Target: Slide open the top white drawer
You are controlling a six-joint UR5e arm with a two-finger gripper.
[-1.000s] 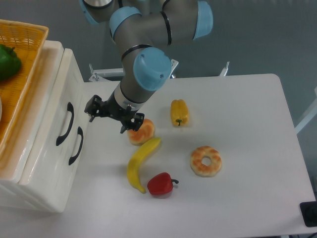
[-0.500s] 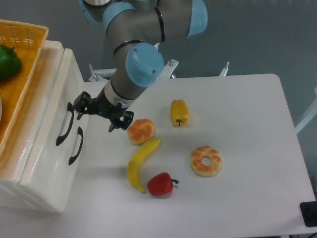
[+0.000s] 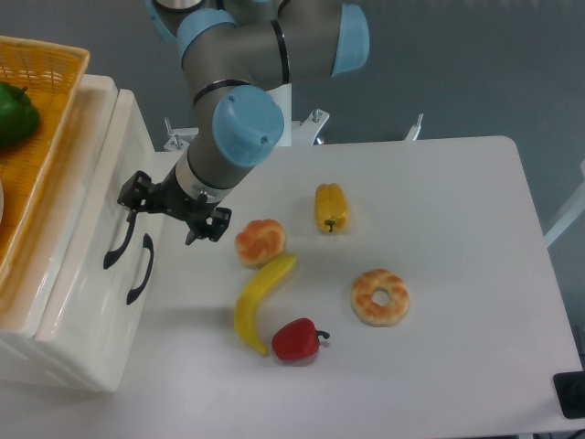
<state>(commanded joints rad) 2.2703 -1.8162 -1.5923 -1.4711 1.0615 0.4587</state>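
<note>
Fingers spread, the hand [image 3: 169, 208] hangs empty just right of the top white drawer [image 3: 101, 197], one fingertip beside the upper end of its black handle [image 3: 119, 233], which runs lengthwise down the closed front.

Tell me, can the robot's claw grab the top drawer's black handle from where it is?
Probably yes. The gripper is open right beside the top white drawer's black handle, and nothing sits between them.
</note>
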